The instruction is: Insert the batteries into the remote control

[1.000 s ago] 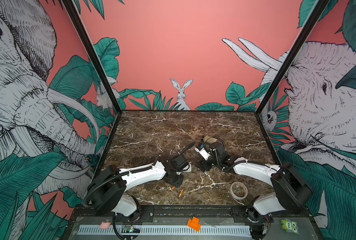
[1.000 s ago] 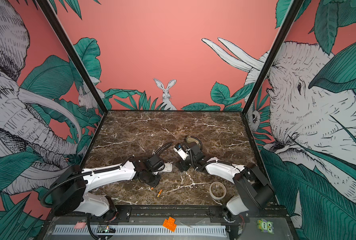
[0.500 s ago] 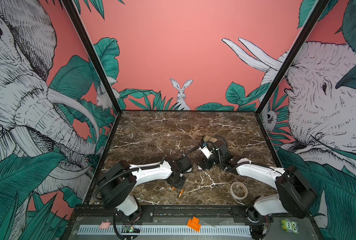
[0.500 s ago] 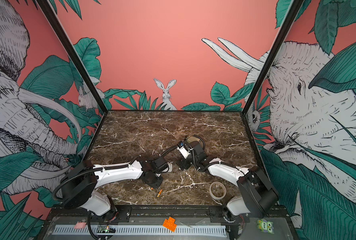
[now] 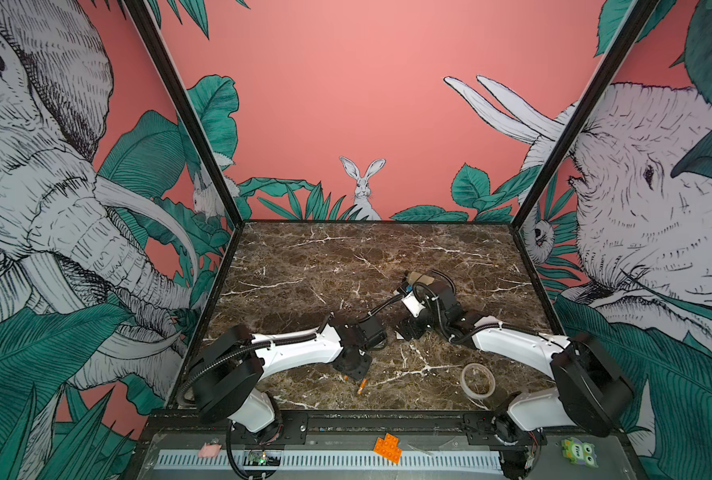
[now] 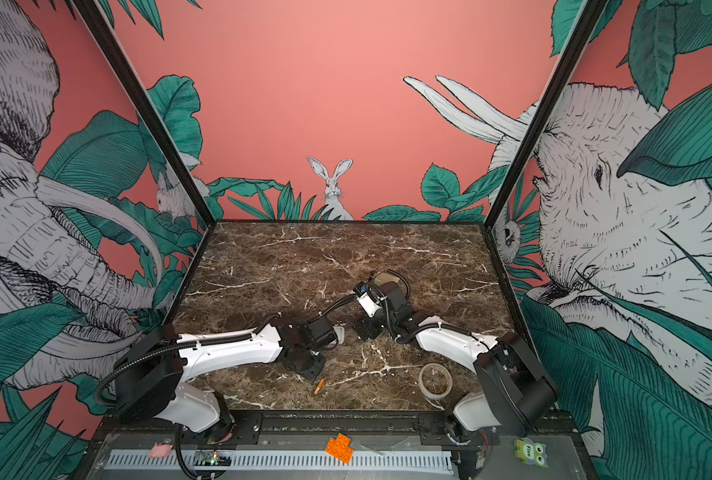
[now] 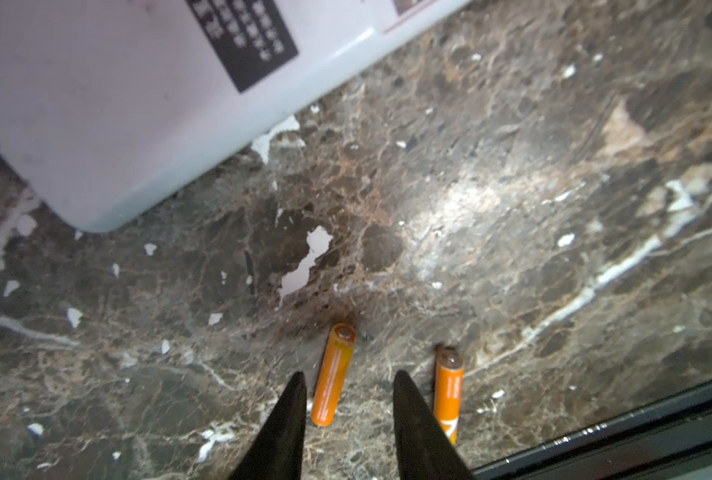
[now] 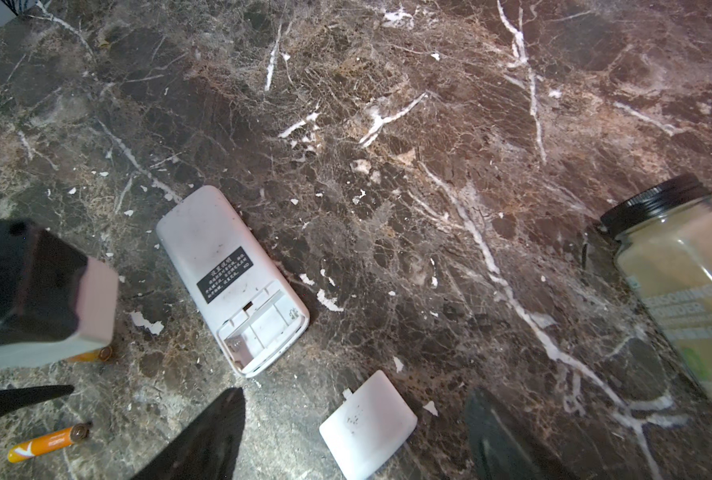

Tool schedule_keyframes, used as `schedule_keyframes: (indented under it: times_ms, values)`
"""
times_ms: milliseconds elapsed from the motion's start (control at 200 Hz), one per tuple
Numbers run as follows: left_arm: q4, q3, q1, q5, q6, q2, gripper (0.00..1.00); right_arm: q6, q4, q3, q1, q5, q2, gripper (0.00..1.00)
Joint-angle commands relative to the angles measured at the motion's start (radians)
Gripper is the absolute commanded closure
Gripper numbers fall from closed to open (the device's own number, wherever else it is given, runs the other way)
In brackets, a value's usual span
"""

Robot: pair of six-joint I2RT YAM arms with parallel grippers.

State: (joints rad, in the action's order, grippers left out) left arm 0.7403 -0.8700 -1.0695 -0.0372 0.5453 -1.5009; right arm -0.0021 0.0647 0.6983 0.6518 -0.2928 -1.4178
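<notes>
Lying nearly parallel near the front edge of the marble table (image 7: 512, 166) are two slim orange cylinders with metal ends. One battery (image 7: 332, 376) sits unclamped between the parted fingers of the left gripper (image 7: 348, 376), and the other battery (image 7: 449, 395) lies just outside them. The single remote control (image 8: 229, 274) rests face down near the table's middle, showing a white back with a black label and an uncovered battery bay. One white cover (image 8: 368, 424) lies ungripped between the wide-spread fingers of the right gripper (image 8: 356, 392). One black-lidded jar (image 8: 686, 291) of pale powder sits well apart from the remote.
</notes>
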Motion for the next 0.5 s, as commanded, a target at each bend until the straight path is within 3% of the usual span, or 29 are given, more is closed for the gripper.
schedule_keyframes:
  times_ms: [0,495]
  values:
    - [0.054,-0.039,-0.027,-0.035,0.04,0.024,0.63,0.009,0.037,-0.013,-0.004,-0.008,0.008,0.18]
    - [-0.06,-0.049,-0.106,0.021,0.145,-0.041,0.65,0.006,0.025,-0.014,-0.01,0.024,-0.001,0.18]
